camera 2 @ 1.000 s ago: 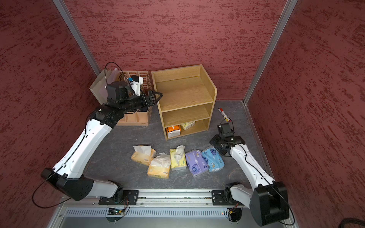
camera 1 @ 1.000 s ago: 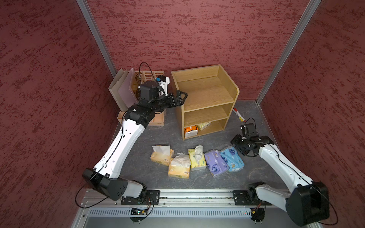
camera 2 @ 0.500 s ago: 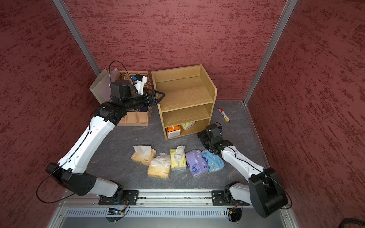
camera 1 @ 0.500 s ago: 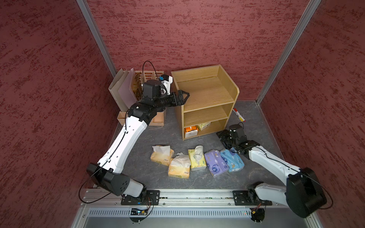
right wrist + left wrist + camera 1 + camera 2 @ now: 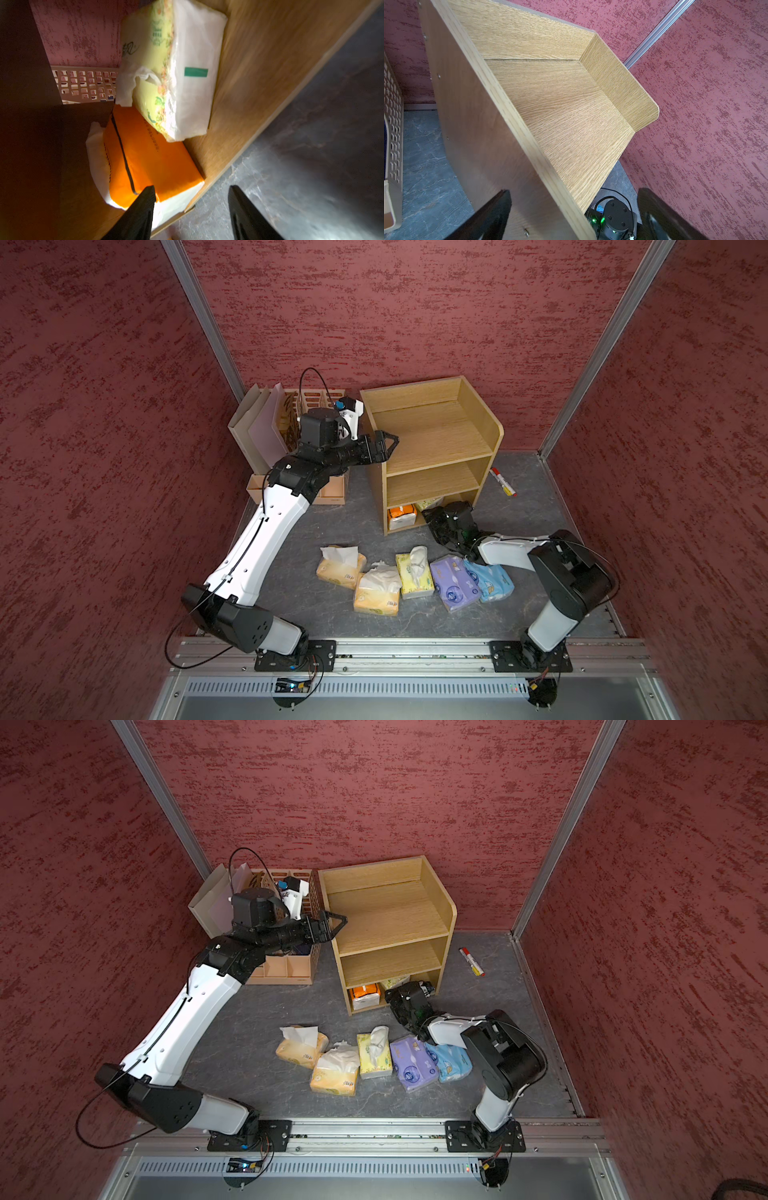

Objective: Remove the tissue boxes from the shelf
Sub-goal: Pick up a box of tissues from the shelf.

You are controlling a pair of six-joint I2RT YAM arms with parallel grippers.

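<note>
- Straddles shelf's [image 5: 436,439] side wall w/ left hand [image 5: 574,190], open, gripping nothing; prob. to steady it.
- Aims right hand [image 5: 191,187], part open & empty, at orange pack [image 5: 158,158] in bottom tier; yellow pack [image 5: 166,83] beside it, deeper in.
- Leaves five packs [image 5: 415,578] out on surface [image 5: 332,531], in front.

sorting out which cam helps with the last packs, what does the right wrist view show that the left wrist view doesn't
Only the right wrist view: the pale yellow pack and the orange-and-white pack on the bottom tier of the shelf, with the part-open right gripper before them. Only the left wrist view: the bare top tier and the open left gripper at its side panel. Both: the shelf's wood, the peach organizer, the grey floor.
</note>
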